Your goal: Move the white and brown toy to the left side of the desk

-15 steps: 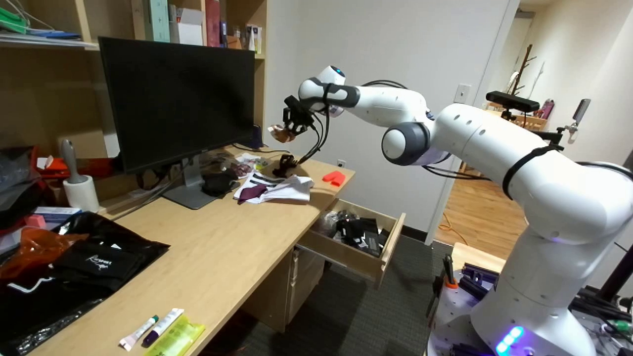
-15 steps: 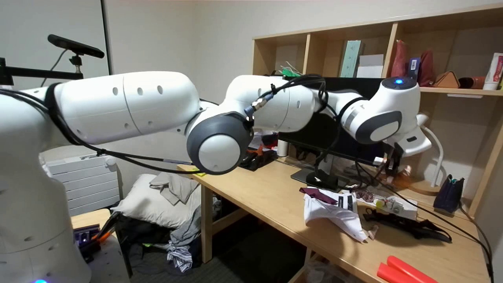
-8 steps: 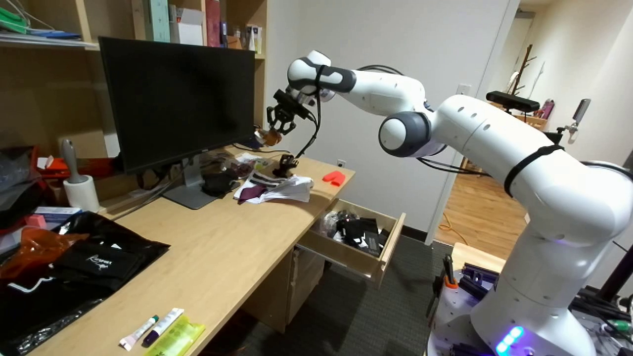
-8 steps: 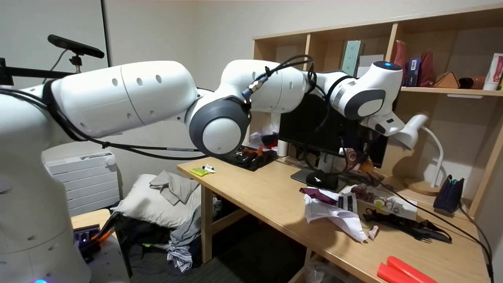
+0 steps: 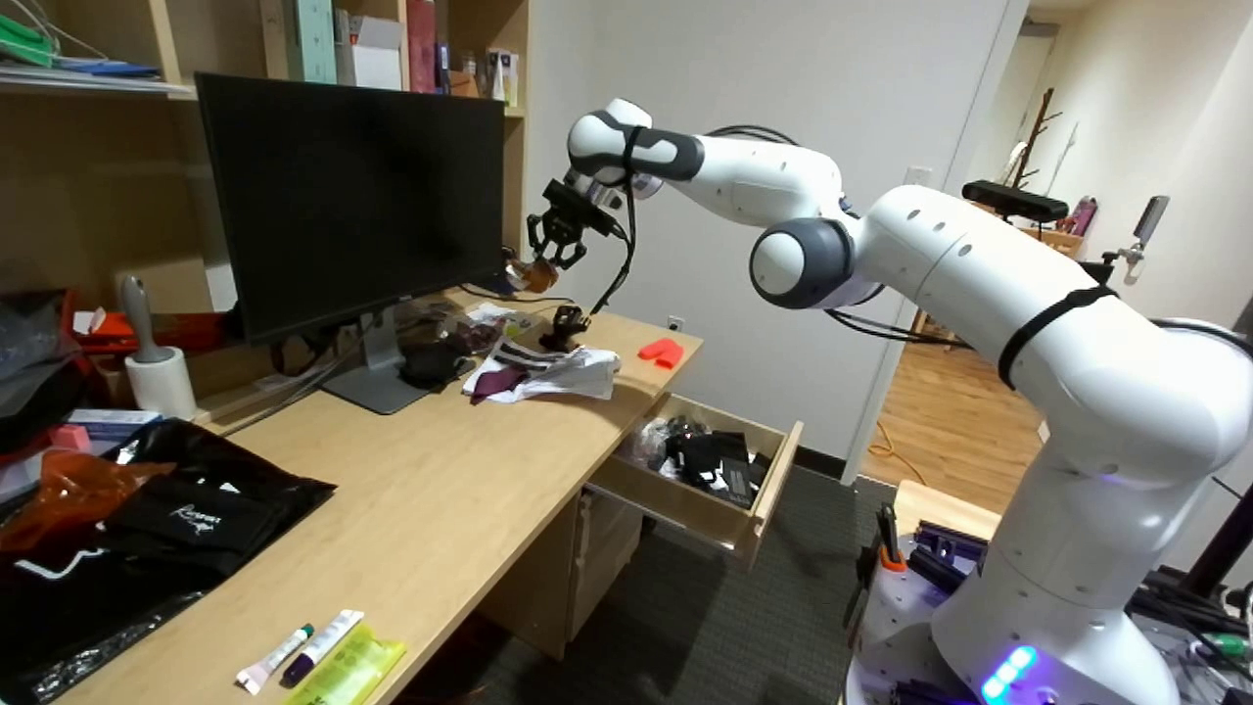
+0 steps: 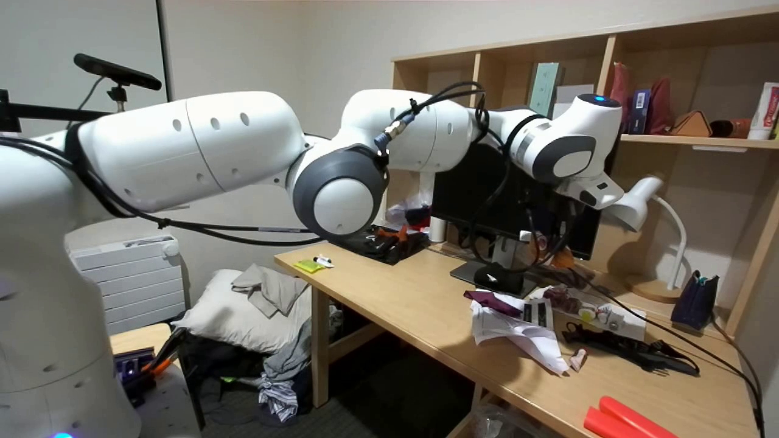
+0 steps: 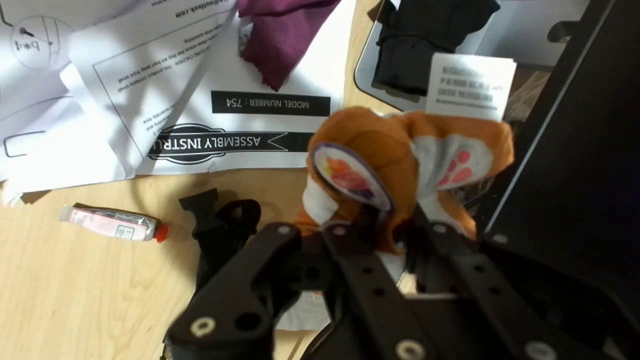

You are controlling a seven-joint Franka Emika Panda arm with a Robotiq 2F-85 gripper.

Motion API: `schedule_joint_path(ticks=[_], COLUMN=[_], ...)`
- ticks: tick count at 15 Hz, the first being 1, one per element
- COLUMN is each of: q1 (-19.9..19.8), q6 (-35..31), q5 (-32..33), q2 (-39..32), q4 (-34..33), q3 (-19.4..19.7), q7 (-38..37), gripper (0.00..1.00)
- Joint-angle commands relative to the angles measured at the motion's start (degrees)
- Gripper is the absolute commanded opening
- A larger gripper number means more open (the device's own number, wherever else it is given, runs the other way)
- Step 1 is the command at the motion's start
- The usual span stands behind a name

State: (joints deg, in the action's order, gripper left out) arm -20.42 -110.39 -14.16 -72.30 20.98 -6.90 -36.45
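White and brown toy [image 7: 400, 170] hangs above the worktop [image 5: 421, 470] near the lower corner of the monitor [image 5: 362, 196], clasped in the hand [image 7: 392, 230], its white label [image 7: 470, 85] standing out. Printed papers [image 5: 573, 377] lie in front of the monitor, a purple cloth [image 5: 497, 384] on top of them, and a red object [image 5: 664, 353] lies farther from the monitor. Past the monitor's opposite end, a black bag [image 5: 196, 524] is spread out on the worktop.

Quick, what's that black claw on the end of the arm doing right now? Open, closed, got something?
Gripper: closed, holding the white and brown toy up above the desk.
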Motion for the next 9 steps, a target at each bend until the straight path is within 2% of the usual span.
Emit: schedule_joint_path(ticks=[1, 9], q1=[1.4, 7.9], q6=[6.4, 16.7], q5=[-0.1, 2.0], q2=[-0.2, -0.1], q4=[0.1, 0.2], q3=[-1.1, -0.5], q7=[5.5, 20.8], gripper=[0.08, 0.08])
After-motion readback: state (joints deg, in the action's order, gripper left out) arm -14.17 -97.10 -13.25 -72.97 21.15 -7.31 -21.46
